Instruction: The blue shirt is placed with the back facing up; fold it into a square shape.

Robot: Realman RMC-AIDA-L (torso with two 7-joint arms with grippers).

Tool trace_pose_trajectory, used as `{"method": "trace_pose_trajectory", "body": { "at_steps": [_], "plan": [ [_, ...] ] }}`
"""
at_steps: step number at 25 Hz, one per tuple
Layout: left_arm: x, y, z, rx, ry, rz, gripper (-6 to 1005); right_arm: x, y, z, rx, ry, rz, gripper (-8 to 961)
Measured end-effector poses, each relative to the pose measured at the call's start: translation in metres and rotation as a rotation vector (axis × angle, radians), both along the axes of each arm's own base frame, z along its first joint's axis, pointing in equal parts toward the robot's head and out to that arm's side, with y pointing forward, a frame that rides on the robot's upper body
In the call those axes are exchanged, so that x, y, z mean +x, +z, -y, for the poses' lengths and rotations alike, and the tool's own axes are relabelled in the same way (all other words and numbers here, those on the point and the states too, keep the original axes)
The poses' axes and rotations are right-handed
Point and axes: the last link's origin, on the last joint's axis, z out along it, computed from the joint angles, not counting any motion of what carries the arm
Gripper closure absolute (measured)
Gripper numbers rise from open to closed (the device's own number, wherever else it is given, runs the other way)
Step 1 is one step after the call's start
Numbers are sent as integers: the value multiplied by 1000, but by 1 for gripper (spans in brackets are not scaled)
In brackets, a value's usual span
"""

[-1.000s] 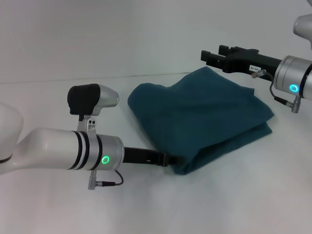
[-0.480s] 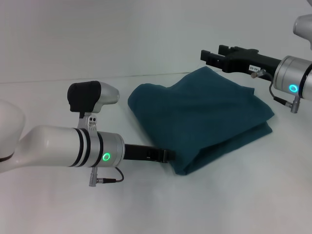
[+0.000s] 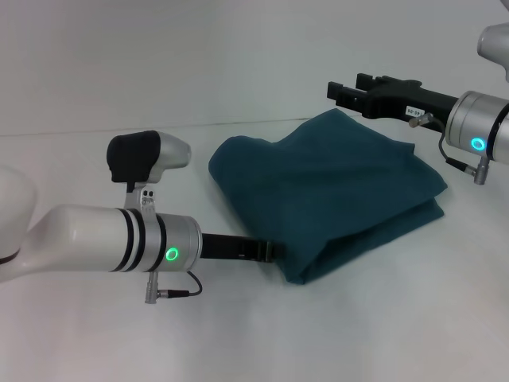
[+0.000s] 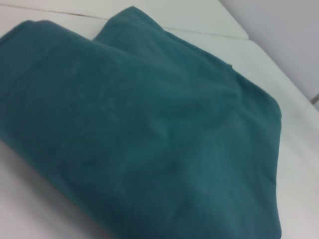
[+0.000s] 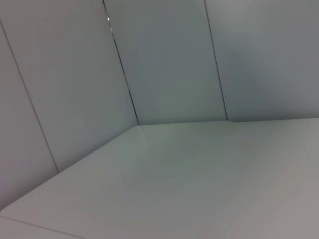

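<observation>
The blue shirt [image 3: 326,187] lies folded in a rough, several-layer square on the white table, plain side up. It fills the left wrist view [image 4: 149,134], layered edges showing along one side. My left gripper [image 3: 273,252] sits low at the shirt's near-left corner, right at the cloth edge. Above the shirt's far corner my right gripper [image 3: 350,87] hovers open, holding nothing and clear of the fabric.
The white table [image 3: 374,318] extends around the shirt on every side. Its back edge meets a pale panelled wall [image 5: 164,59], which the right wrist view shows along with the bare table corner [image 5: 139,127].
My left gripper has closed at the shirt's near corner, barely moving. The right arm and the shirt have stayed still.
</observation>
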Motion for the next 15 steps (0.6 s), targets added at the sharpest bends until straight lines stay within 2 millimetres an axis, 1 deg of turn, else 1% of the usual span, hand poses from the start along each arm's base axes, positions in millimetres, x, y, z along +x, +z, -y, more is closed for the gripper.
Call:
{"method": "trace_pose_trajectory", "body": {
  "at_steps": [5,10,15],
  "plan": [
    [-1,4,3,-9,33,54,969,1,0,0,-1,-1,2,265],
    [-1,4,4,-17,41,67,943,2,0,1,-1,-4,2,267],
    [-2,3,6,-27,69,72,746,2,0,1,-1,-4,1,266]
  ]
}}
